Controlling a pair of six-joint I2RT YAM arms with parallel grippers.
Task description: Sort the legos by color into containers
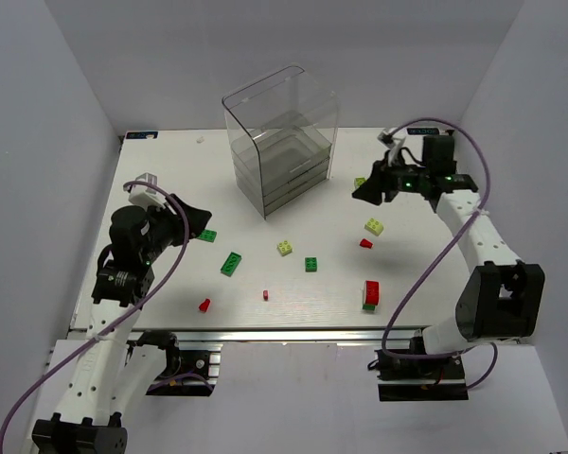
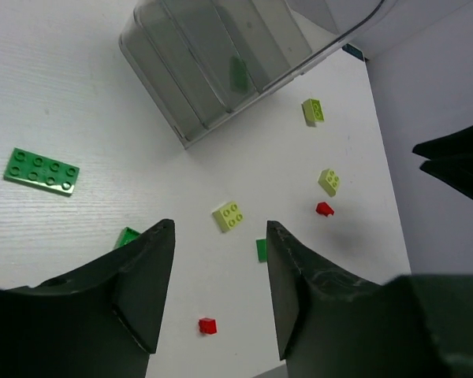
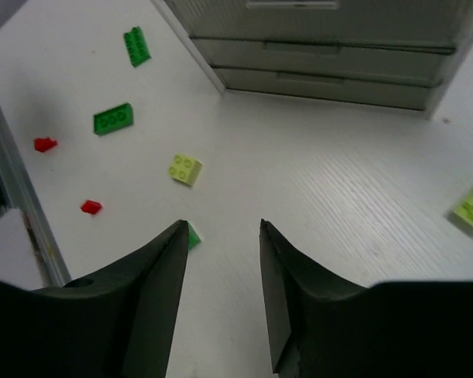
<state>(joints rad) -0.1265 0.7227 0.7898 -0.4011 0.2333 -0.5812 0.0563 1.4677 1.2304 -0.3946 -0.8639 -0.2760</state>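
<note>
The containers (image 1: 279,151) are clear grey-tinted drawers under a tall hood at the table's back centre, also in the left wrist view (image 2: 213,71) and the right wrist view (image 3: 323,55). Legos lie scattered in front. Dark green ones (image 1: 231,263) (image 1: 206,235) (image 1: 310,264), pale yellow-green ones (image 1: 284,248) (image 1: 374,226) (image 1: 360,183) and small red ones (image 1: 204,305) (image 1: 265,295) (image 1: 365,243) are spread out. A red brick sits stacked on a green one (image 1: 370,294). My left gripper (image 2: 221,228) hangs open and empty above the left side. My right gripper (image 3: 222,224) is open and empty right of the drawers.
The table's white side walls rise close on both sides. A metal rail (image 1: 265,331) runs along the table's near edge. In the left wrist view the right arm's dark gripper (image 2: 457,161) shows at the right edge.
</note>
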